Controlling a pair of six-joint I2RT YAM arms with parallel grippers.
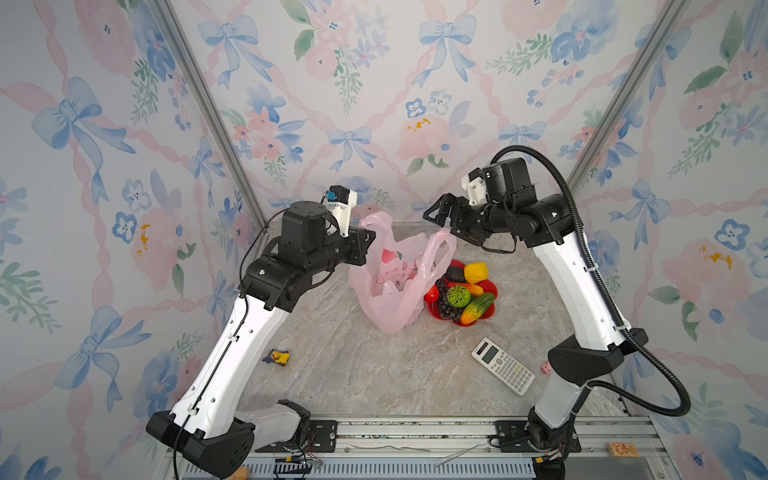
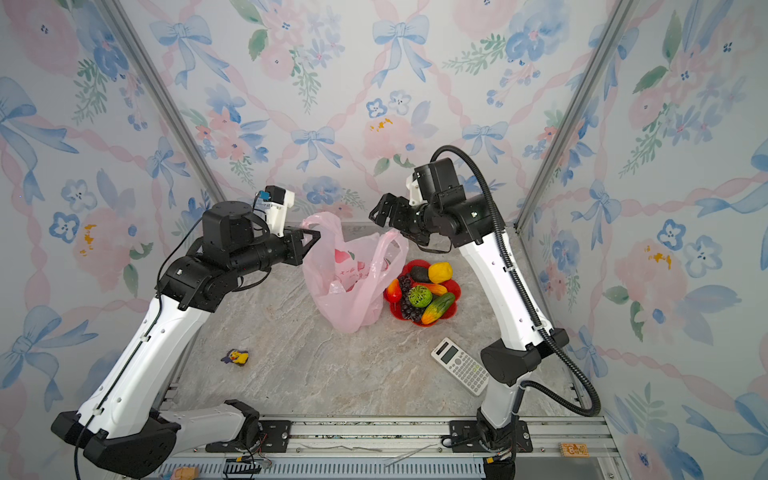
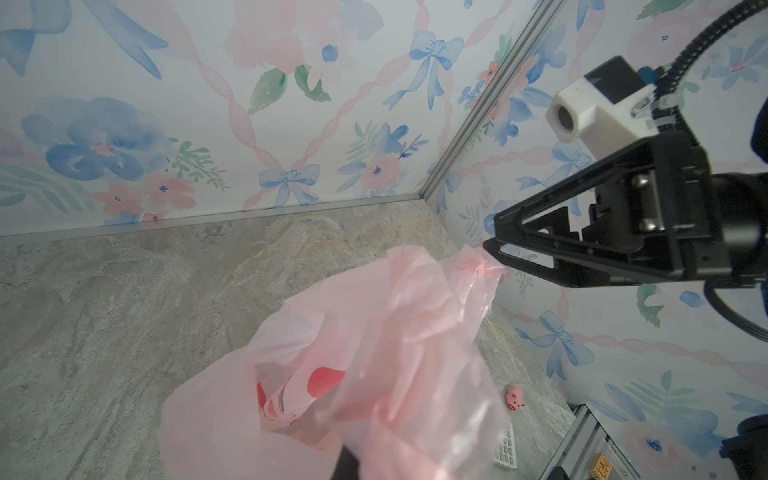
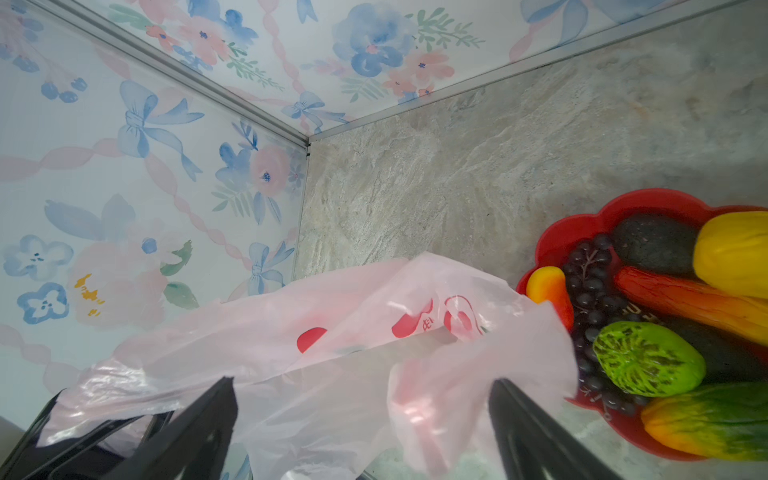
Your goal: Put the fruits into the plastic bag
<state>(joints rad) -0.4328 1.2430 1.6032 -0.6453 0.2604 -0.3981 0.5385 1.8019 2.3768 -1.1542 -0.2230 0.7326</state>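
1. Far left, out on the bare surface [image 1: 374, 374]: a little yellow duck toy [image 1: 276, 357], all alone, well apart from everything else.
2. Next along, the left tool [image 1: 370, 240]: clamped shut on one handle of the plastic bag [image 1: 390, 291], with that handle held up off the surface.
3. Centre stage, the plastic bag itself: pale pink, crinkly and printed with red peaches. Bottom resting on the surface, mouth pulled up and open between the two arms, right side pressed up beside the plate.
4. Now the right tool [image 1: 441, 226]: jaws spread wide, nothing pinched. In the right wrist view, the bag's other handle draped across the gap between the black fingers [image 4: 519, 419]. In the left wrist view, the tip of that handle touching one finger. Hooked on or merely resting there? Cannot tell.
5. Just right of the bag, the red flower-shaped plate [image 1: 457, 263], flat on the surface and carrying all the fruits:
   - yellow lemon [image 1: 476, 272] and dark avocado [image 1: 456, 274] side by side at the far edge
   - bumpy green ball [image 1: 458, 296] in the middle
   - purple grape bunch [image 1: 444, 301] along the bag side
   - a red-yellow mango [image 1: 432, 294] at the rim nearest the bag
   - a green-and-orange mango [image 1: 478, 308] at the near edge
6. Nearer the front on the right: a white calculator [image 1: 503, 372] lying flat at an angle, apart from the plate.
7. Furthest right, beside the right arm's base: a tiny pink pig figure [image 1: 546, 366].
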